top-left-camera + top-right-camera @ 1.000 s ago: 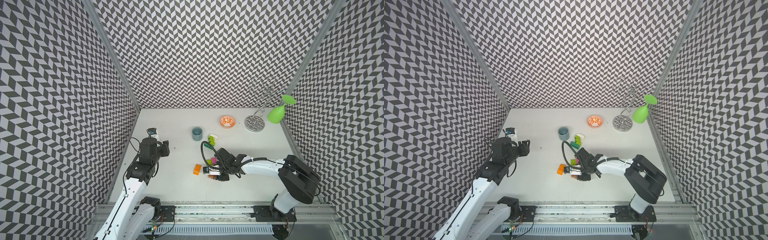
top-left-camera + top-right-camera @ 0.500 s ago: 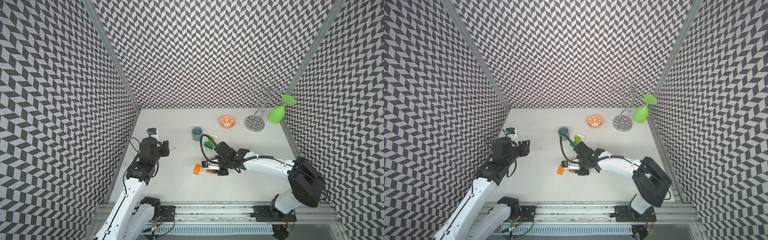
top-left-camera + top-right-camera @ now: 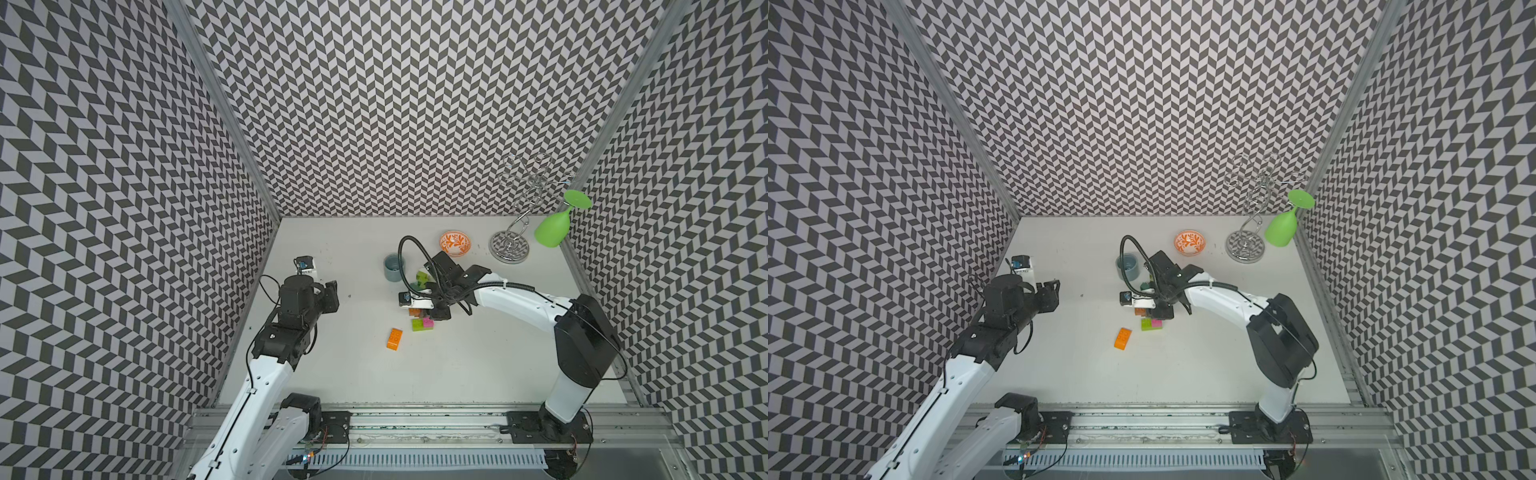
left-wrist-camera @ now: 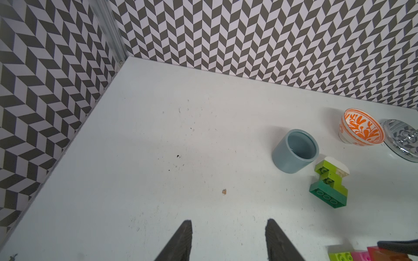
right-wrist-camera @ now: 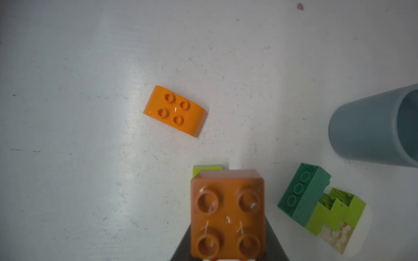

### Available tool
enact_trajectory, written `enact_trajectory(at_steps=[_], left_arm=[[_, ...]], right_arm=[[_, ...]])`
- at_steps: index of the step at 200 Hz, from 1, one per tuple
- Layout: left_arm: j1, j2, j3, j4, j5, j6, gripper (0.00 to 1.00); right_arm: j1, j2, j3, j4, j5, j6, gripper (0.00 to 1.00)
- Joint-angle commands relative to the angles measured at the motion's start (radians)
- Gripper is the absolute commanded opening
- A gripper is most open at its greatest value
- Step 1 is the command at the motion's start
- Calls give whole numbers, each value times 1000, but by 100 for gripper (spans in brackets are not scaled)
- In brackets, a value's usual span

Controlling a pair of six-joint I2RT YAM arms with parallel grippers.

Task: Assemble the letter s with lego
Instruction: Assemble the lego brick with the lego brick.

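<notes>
The white table (image 3: 457, 374) sits between chevron-patterned walls, with 2 arms reaching in from the near rail. The left arm stays near the left wall. Its left gripper (image 4: 229, 222) hangs over bare tabletop with the fingers spread apart and nothing between them. The right arm stretches toward the middle of the table. There the right gripper (image 3: 419, 311) is clamped on a brown brick (image 5: 227, 214), a square 4-stud piece with its studs facing the wrist camera.

In the far right corner stands a chrome glass rack (image 3: 510, 249) with a green wine glass (image 3: 550, 232) hanging upside down from it. An orange-patterned bowl (image 3: 456, 243) sits just beside the rack's base. A grey-blue cup (image 3: 393, 267) stands upright near the bowl, toward the left.

The lego lies in 3 spots around the right gripper:
- **Joined stack:** a stack (image 4: 328, 183) of dark green, lime and white bricks lies on its side just beside the cup.
- **Pair:** a pink brick (image 3: 428, 322) sits on top of one end of a longer lime brick. They sit just in front of the held brown brick, and it does not touch them.
- **Single brick:** an orange brick (image 3: 394, 338) with 4 studs lies alone, near the pair and closer to the rail.
</notes>
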Motion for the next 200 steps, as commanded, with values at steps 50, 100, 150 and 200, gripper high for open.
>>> enact_trajectory(at_steps=[50, 100, 150, 200], left_arm=[[7, -7, -3, 18, -2, 14, 54], [7, -4, -2, 17, -1, 13, 54], [6, 2, -3, 17, -1, 14, 54], [7, 3, -2, 18, -1, 15, 54]], right_arm=[[-44, 17, -22, -20, -112, -84, 0], [-51, 44, -43, -5, -133, -94, 0], [-55, 73, -28, -2, -141, -109, 0], [-62, 89, -37, 11, -142, -109, 0]])
